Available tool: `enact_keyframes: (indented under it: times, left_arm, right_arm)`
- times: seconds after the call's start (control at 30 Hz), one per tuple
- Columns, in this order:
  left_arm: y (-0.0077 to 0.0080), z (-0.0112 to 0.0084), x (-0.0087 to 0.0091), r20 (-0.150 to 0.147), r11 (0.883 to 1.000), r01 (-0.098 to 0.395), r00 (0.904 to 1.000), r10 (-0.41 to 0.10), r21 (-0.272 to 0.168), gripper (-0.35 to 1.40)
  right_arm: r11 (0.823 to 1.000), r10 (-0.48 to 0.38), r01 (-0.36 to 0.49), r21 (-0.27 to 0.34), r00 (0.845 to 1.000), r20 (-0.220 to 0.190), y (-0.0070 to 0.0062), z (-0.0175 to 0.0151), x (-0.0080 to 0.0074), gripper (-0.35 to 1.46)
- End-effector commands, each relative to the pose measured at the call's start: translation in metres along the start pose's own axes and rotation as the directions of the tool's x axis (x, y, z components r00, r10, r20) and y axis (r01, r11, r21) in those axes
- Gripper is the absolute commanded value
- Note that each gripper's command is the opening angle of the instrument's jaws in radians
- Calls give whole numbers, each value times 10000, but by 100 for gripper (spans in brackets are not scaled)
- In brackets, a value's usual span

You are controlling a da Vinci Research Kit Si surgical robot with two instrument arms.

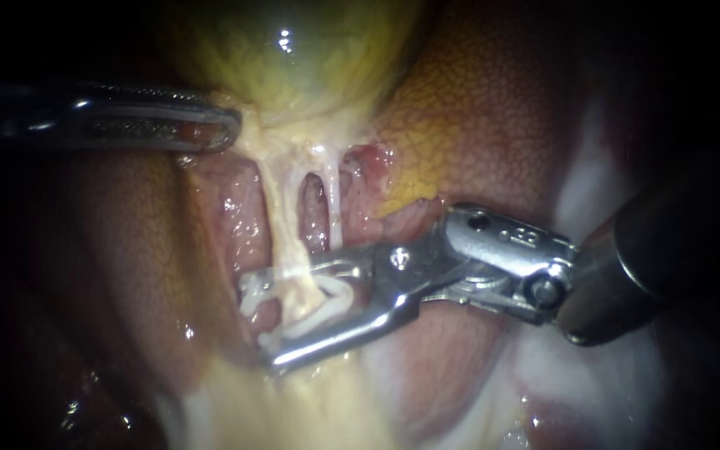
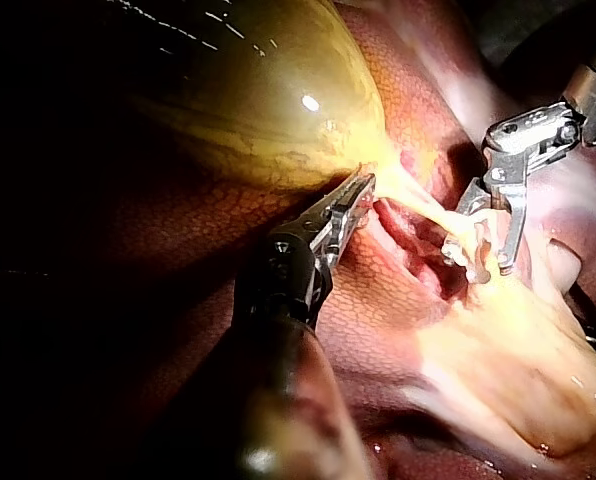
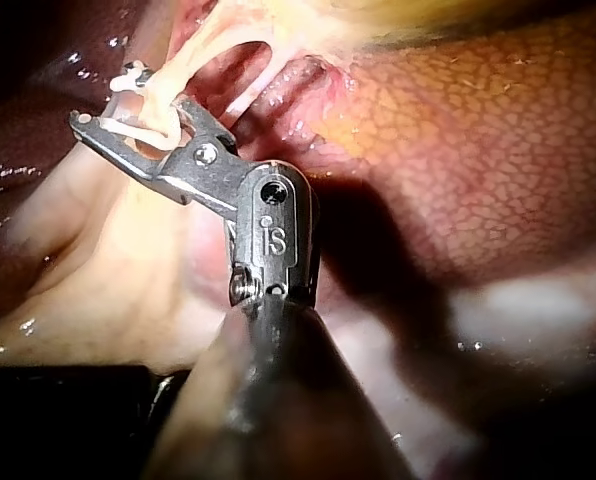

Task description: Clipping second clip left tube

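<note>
White clip point(image 1: 332, 310) — btwn right instrument point(image 1: 262, 321) jaws

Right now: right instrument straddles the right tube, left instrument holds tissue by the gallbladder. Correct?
No. Endoscope view: the right instrument, with its clip, straddles the left tube, not the right one. The left instrument does hold tissue by the gallbladder.

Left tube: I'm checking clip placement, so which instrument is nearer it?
Right. The right instrument straddles the left tube, its clip around it; the left instrument grips the gallbladder farther up, off the tube.
</note>
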Motion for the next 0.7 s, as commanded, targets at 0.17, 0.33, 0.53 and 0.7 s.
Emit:
enact_keyframes:
  times: [0.17,0.33,0.53,0.7]
  left_arm:
    - [0,0,0,-1,10000,-1,10000,1,1,-35]
    - [0,0,0,-1,10000,-1,10000,1,2,-35]
    - [0,0,0,-1,10000,-2,10000,2,2,-35]
    - [0,0,0,-1,10000,-1,10000,1,2,-35]
  right_arm:
    - [9998,183,-183,88,9998,17,0,-2,3,-3]
    - [9987,502,-502,91,9987,-9,-1,-3,7,-33]
    - [9927,1207,-1207,42,9927,-48,0,-2,7,-35]
    - [9923,1213,-1214,244,9926,41,0,0,7,-35]
